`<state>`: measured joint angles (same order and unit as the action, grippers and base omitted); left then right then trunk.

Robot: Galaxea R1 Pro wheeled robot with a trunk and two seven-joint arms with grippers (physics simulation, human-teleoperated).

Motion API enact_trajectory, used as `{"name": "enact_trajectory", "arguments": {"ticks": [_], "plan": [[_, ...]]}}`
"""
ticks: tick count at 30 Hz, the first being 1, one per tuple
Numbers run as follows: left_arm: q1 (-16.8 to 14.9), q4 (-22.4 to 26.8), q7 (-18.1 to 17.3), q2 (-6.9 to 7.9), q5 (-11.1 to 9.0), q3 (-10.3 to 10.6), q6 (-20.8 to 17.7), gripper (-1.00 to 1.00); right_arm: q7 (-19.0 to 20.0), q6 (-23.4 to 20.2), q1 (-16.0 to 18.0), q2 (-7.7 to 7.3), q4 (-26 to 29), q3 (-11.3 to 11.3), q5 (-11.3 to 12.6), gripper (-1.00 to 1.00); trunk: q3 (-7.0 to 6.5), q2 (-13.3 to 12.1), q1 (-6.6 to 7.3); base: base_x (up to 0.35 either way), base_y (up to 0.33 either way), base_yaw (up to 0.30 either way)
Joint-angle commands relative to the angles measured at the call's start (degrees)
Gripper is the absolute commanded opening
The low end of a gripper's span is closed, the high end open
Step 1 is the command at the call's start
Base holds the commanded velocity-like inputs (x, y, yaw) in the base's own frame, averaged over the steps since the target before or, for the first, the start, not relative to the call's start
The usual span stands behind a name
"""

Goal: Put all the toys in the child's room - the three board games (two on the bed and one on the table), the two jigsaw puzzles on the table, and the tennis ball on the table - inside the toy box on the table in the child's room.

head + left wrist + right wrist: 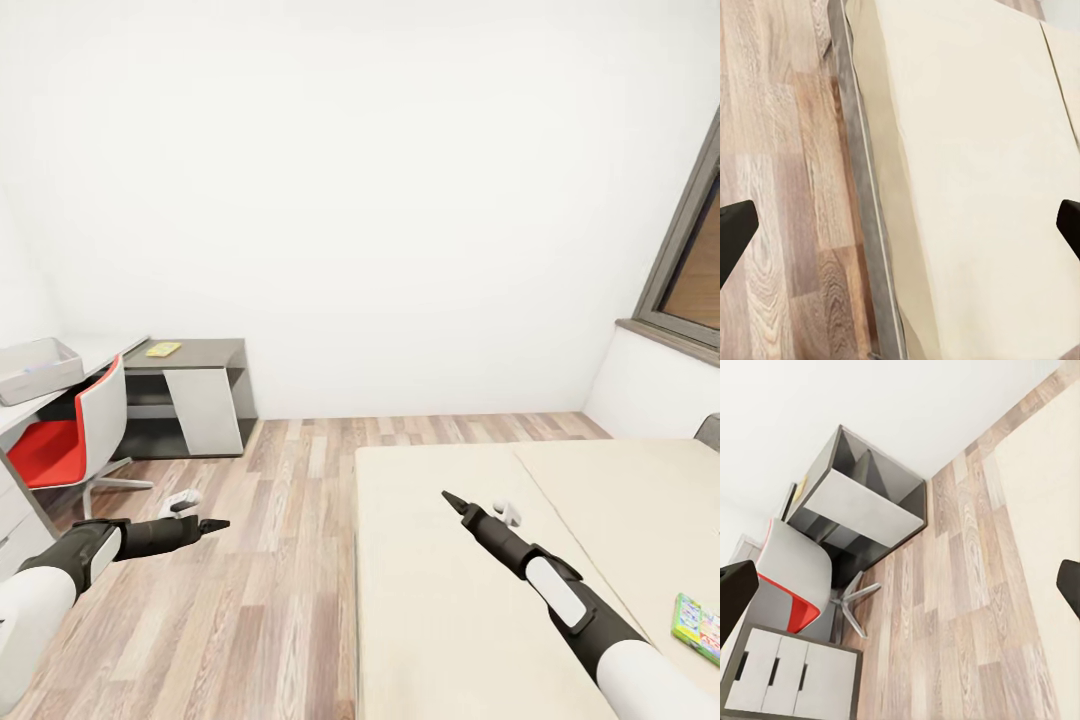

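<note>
grippers first: left black two-finger gripper (pixel 205 524) hangs over the wood-plank floor (pixel 280 560) beside the bed, right black two-finger gripper (pixel 455 502) is out over the mattress. each wrist view shows its two fingertips at opposite edges with a wide gap and nothing between, so both stand apart and empty.

near right: one flat colourful board game box with a green border (pixel 700 628) lies on the wide bed's plain beige mattress (pixel 470 620), close to the edge of the head view, well apart from the right gripper. lettering too small to read. i can't see a second game on the bed from here.

mid left: red-seated chair with a white shell (pixel 70 440) tucked at the long light grey-white desk (pixel 95 350). the pale grey-white plastic toy box with a flared rim (pixel 38 368) sits on that desk top; contents not clear from this angle.

further back: small flat yellow item (pixel 163 349) on the lower dark grey cabinet (pixel 195 395) against the white wall; too small to say what it is.

progress, as a judgement: at least the bed game is left to do, nothing is in hand, and the box is well across the room from it. puzzles and ball not identifiable, so their status is unknown.
</note>
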<state>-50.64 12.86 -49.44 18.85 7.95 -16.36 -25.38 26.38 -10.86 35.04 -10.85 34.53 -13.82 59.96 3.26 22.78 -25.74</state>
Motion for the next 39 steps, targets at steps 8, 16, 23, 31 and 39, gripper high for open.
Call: {"name": "enact_trajectory", "arguments": {"ticks": [8, 16, 23, 31, 39], "plan": [[-0.01, 0.06, -0.31, -0.04, 0.58, -0.53, -0.37, 1.0, -0.14, -0.14, 0.04, 0.16, 0.01, -0.4, 0.6, 1.0, 0.14, 0.14, -0.04, 0.0, -0.004, 0.0], [-0.01, 0.06, -0.31, -0.06, 0.58, -0.51, -0.36, 1.0, -0.24, -0.13, 0.04, 0.13, 0.0, -0.42, 0.6, 1.0, 0.14, 0.14, -0.04, 0.0, 0.0, 0.0], [0.01, 0.06, -0.31, -0.06, 0.58, -0.58, -0.37, 1.0, -0.21, -0.13, 0.05, 0.13, 0.01, -0.42, 0.6, 1.0, 0.14, 0.14, -0.04, 0.0, -0.006, 0.0], [0.01, 0.06, -0.31, -0.09, 0.58, -0.44, -0.37, 1.0, -0.22, -0.13, 0.06, 0.2, 0.01, -0.42, 0.6, 1.0, 0.14, 0.14, -0.04, 0.0, -0.13, 0.0], [0.02, 0.06, -0.31, -0.05, 0.58, -0.52, -0.36, 1.0, -0.26, -0.13, 0.05, 0.21, 0.0, -0.42, 0.6, 1.0, 0.14, 0.14, -0.04, 0.0, -0.054, 0.0]]}}
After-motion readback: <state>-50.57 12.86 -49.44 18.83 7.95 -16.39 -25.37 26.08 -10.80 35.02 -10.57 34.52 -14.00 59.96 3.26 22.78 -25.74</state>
